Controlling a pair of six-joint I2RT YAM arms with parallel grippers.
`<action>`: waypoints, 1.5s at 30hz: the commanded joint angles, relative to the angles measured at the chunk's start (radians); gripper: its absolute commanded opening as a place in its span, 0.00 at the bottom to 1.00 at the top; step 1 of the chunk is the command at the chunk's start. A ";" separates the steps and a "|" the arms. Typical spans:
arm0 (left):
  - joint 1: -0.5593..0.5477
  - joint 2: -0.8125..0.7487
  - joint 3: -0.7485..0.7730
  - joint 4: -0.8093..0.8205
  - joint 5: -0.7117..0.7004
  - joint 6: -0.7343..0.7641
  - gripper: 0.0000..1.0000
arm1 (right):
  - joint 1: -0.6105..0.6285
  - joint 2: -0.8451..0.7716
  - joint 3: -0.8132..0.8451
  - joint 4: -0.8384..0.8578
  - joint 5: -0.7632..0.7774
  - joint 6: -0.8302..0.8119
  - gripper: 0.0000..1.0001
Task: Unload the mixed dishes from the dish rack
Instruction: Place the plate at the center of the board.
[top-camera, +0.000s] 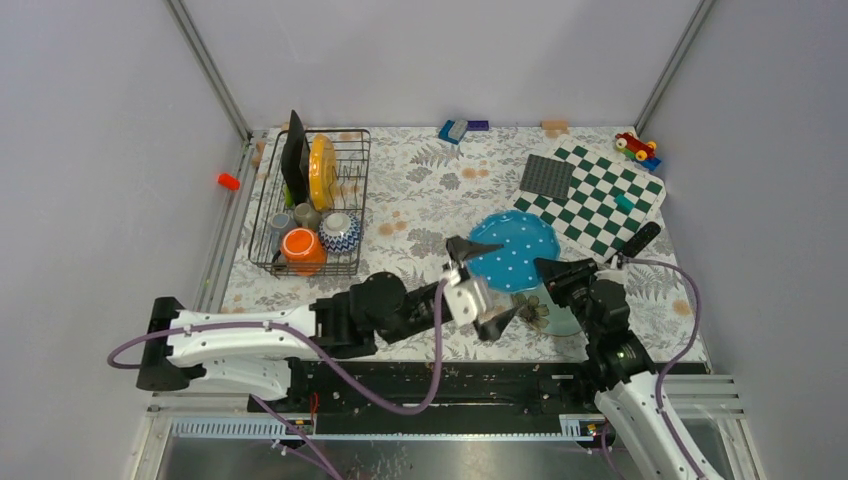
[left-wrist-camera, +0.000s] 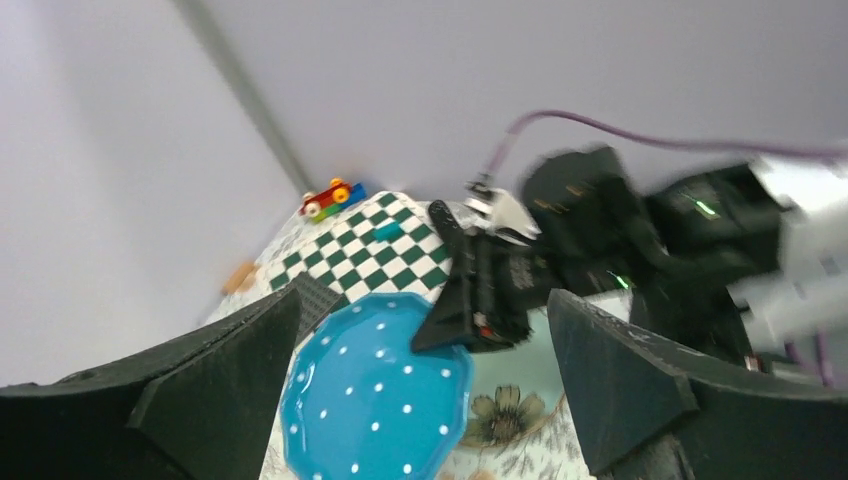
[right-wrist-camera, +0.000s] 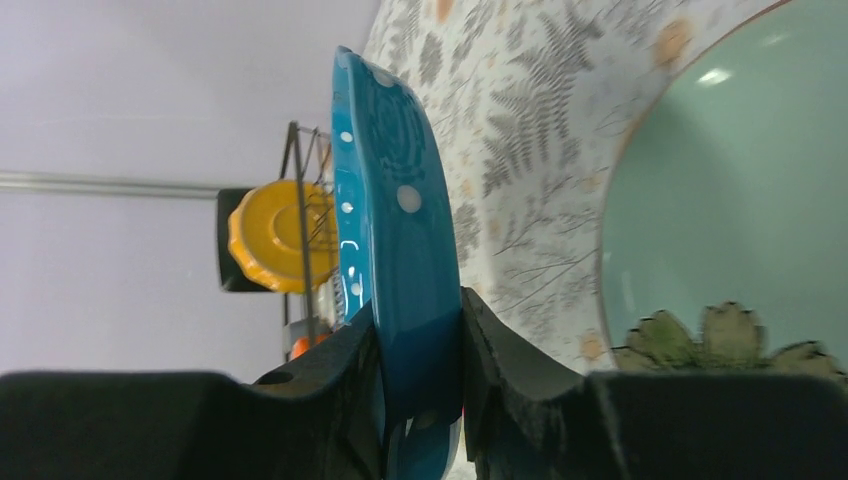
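Note:
My right gripper (top-camera: 552, 272) (right-wrist-camera: 415, 320) is shut on the rim of the blue white-dotted plate (top-camera: 515, 250) (left-wrist-camera: 375, 395) (right-wrist-camera: 390, 200). The plate is held about level over the tablecloth, its edge over a pale flowered plate (top-camera: 558, 315) (right-wrist-camera: 730, 210) lying flat. My left gripper (top-camera: 487, 285) (left-wrist-camera: 425, 300) stands wide open beside the blue plate's left rim, holding nothing. At the far left is the dish rack (top-camera: 262, 235), with a black square plate (top-camera: 294, 158), a yellow plate (top-camera: 322, 172), an orange mug (top-camera: 302, 247), a patterned bowl (top-camera: 339, 232) and a grey cup (top-camera: 307, 215).
A green-white chequered board (top-camera: 600, 200) with a dark studded square (top-camera: 547, 178) lies at the back right. A toy car (top-camera: 636, 147) sits in the far right corner and a blue block (top-camera: 455, 130) by the back wall. An orange peg (top-camera: 228, 181) lies left of the rack.

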 joint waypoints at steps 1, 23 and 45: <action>0.029 0.045 0.163 0.077 -0.365 -0.259 0.99 | 0.000 -0.188 0.058 -0.077 0.162 -0.078 0.00; 0.305 -0.336 -0.417 -0.123 -0.822 -0.865 0.99 | 0.000 -0.450 0.214 -0.760 0.415 -0.250 0.05; 0.318 -0.261 -0.419 -0.095 -0.806 -0.861 0.99 | 0.000 -0.256 0.120 -0.812 0.430 -0.183 0.36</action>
